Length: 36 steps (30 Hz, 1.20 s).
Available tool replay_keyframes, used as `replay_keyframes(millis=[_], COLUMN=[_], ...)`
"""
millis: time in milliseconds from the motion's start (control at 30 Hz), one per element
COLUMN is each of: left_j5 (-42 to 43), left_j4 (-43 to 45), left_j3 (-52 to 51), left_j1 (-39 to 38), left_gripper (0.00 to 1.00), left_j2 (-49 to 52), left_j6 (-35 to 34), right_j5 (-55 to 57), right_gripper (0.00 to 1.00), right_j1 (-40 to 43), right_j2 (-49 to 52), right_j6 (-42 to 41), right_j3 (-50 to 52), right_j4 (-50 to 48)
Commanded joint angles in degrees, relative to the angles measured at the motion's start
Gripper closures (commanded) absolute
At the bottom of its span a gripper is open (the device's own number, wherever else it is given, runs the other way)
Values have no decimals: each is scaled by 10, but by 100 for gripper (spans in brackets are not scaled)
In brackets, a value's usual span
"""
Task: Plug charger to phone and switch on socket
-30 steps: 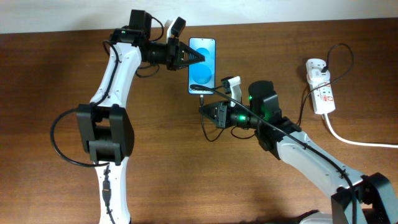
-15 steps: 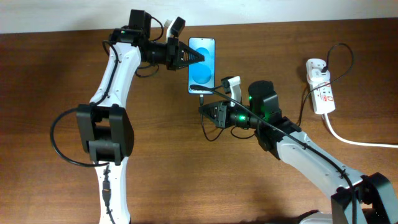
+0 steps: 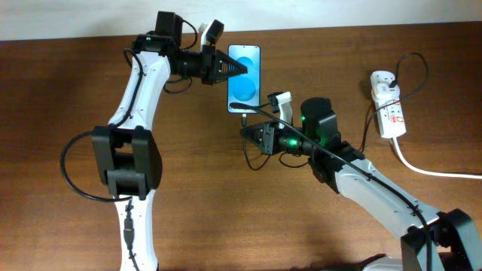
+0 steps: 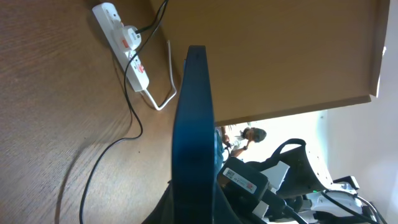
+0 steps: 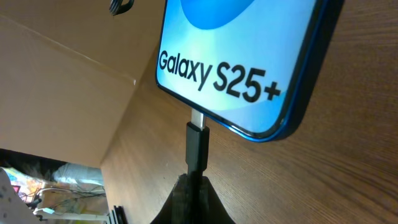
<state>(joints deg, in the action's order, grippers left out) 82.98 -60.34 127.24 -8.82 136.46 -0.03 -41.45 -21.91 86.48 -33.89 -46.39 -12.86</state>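
Observation:
The phone (image 3: 245, 84) is held in the air over the back middle of the table, blue screen up. My left gripper (image 3: 238, 69) is shut on its left edge. In the left wrist view the phone (image 4: 193, 118) shows edge-on between the jaws. My right gripper (image 3: 248, 128) is shut on the charger's plug (image 3: 244, 117) just below the phone. In the right wrist view the plug (image 5: 197, 144) stands in the jaws (image 5: 193, 186), its silver tip touching the port in the bottom edge of the phone (image 5: 249, 56). How deep it sits cannot be told. The socket (image 3: 388, 104) lies at the right.
The thin black charger cable (image 3: 368, 124) runs from the socket along my right arm and loops on the table (image 3: 251, 159). A thick white cord (image 3: 429, 170) leaves the socket toward the right edge. The socket also shows in the left wrist view (image 4: 124, 43).

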Motion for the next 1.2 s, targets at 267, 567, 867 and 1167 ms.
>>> replay_keyframes(millis=[267,567,867,1167], left_j5=[34,34,34,32], left_j4=[6,14,14,14], left_j3=[3,3,3,3], left_j1=[0,0,0,0], left_gripper=[100,100,100,100], left_j2=[-5,-5,-5,-5], left_j6=[9,9,9,9], right_j5=[16,12,10,10], right_gripper=[96,96,96,96], right_j1=[-2,-2,-2,-2], right_j2=[2,2,2,2], right_j6=[4,5,4,4], right_j3=[-8,-8,-8,-8], right_j4=[-10,-6,9,-2])
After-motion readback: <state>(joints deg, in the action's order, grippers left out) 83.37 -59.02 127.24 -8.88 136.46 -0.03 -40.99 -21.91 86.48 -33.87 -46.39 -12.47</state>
